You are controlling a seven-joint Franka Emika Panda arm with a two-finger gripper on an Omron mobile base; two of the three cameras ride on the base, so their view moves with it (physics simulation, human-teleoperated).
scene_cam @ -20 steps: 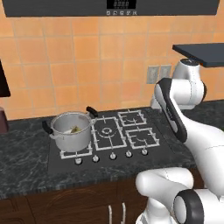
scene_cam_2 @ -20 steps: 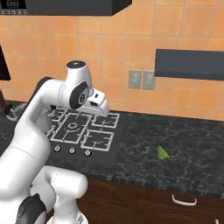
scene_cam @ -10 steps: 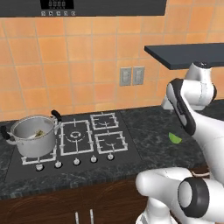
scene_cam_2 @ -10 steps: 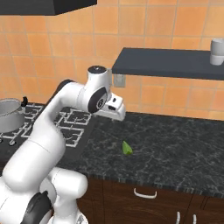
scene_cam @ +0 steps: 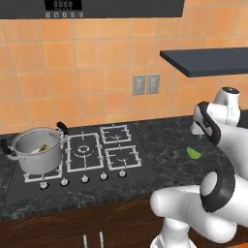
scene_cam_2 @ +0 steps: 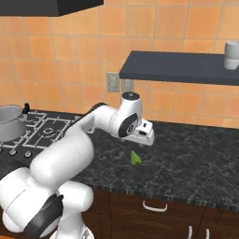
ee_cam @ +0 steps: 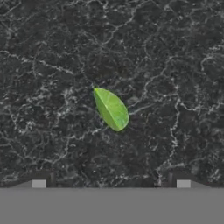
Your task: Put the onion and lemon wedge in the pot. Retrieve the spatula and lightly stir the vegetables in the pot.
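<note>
The lemon wedge (ee_cam: 110,108) is a small yellow-green piece lying on the dark speckled counter (scene_cam_2: 196,158). It also appears in the right base view (scene_cam_2: 135,158) and the left base view (scene_cam: 193,153). My gripper (scene_cam_2: 145,141) hangs open just above it, pointing down, with the fingertips (ee_cam: 39,183) spread wide and nothing between them. The steel pot (scene_cam: 36,151) with black handles stands on the hob's front left burner, far to the left. A tan-yellow lump, the onion (scene_cam: 43,147), lies inside it. The spatula is out of view.
The black hob (scene_cam: 97,152) with its knobs lies between the pot and the wedge. A dark wall shelf (scene_cam_2: 182,67) carrying a grey cup (scene_cam_2: 232,55) hangs above the counter. Two wall sockets (scene_cam: 146,84) sit on the orange tiles.
The whole picture has slid left, so the base has driven right along the counter. The pot now sits far left, and the gripper hangs over the lemon wedge.
</note>
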